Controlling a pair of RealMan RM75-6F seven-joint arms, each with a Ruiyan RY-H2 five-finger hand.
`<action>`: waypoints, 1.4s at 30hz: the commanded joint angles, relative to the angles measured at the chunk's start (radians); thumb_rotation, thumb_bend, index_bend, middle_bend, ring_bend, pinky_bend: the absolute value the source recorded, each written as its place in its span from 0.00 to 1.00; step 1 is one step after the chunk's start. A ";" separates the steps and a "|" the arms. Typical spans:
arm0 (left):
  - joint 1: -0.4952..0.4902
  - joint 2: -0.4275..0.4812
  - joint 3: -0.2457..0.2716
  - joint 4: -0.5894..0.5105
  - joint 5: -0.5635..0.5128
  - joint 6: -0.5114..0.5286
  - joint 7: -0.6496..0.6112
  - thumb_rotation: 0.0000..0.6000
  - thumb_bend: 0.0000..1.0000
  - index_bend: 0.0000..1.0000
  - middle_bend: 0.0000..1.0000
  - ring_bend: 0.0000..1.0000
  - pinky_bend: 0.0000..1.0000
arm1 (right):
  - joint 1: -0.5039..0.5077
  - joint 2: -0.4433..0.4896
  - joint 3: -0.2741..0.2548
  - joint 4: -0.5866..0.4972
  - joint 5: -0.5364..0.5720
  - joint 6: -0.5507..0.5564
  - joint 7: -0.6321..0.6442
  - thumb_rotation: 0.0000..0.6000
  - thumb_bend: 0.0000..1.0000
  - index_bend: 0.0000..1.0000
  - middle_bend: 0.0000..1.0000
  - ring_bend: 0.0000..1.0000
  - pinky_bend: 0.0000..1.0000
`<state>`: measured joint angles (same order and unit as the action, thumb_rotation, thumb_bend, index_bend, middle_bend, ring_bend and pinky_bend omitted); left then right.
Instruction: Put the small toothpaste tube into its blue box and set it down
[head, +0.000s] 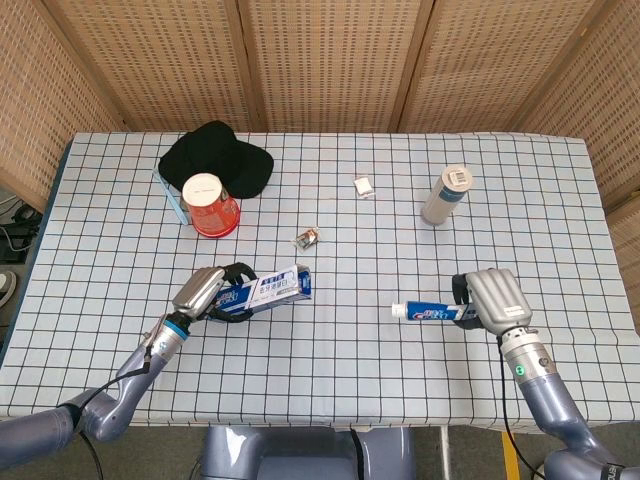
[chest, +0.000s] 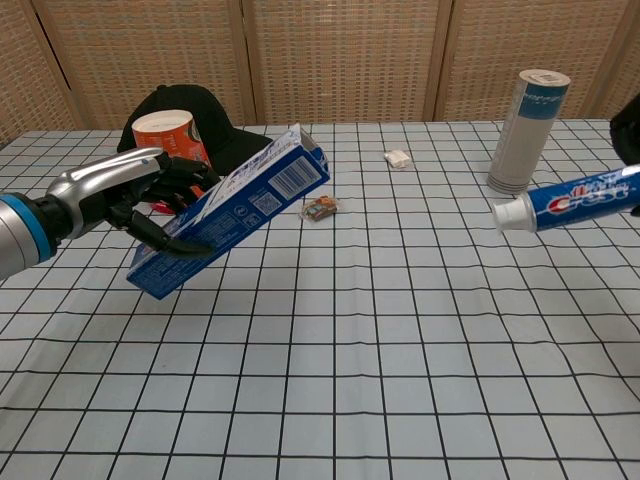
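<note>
My left hand (head: 204, 293) (chest: 128, 195) grips the blue toothpaste box (head: 268, 290) (chest: 228, 213) near its rear end and holds it above the table, tilted with its open end up and toward the right. My right hand (head: 490, 299) holds the small toothpaste tube (head: 430, 312) (chest: 565, 198) by its tail, lifted off the table, white cap pointing left at the box. In the chest view only a dark edge of the right hand (chest: 628, 128) shows at the frame border. A wide gap separates tube and box.
An orange cup (head: 209, 205) (chest: 168, 135) and a black cap (head: 218, 160) lie at the back left. A small wrapped sweet (head: 307, 238) (chest: 320, 207), a white packet (head: 364, 186) and a tall grey canister (head: 446, 195) (chest: 527, 130) stand further back on the checked tablecloth (head: 350, 340).
</note>
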<state>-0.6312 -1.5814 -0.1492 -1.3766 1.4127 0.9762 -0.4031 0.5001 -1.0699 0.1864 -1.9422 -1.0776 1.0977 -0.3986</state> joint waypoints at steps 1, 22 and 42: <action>-0.003 -0.041 -0.011 0.032 0.022 0.027 -0.083 1.00 0.20 0.49 0.36 0.41 0.38 | 0.037 0.065 0.042 -0.078 0.023 0.021 -0.070 1.00 0.53 0.74 0.72 0.66 0.59; -0.072 -0.041 -0.063 -0.029 0.021 0.036 -0.020 1.00 0.19 0.49 0.36 0.41 0.38 | 0.174 0.245 0.171 -0.272 0.222 0.062 -0.224 1.00 0.53 0.74 0.72 0.66 0.59; -0.097 -0.063 -0.072 -0.053 -0.003 0.045 0.034 1.00 0.19 0.49 0.36 0.41 0.37 | 0.267 0.327 0.176 -0.379 0.298 0.091 -0.344 1.00 0.53 0.74 0.72 0.66 0.59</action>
<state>-0.7283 -1.6441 -0.2208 -1.4299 1.4093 1.0209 -0.3690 0.7640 -0.7421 0.3653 -2.3184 -0.7795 1.1893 -0.7388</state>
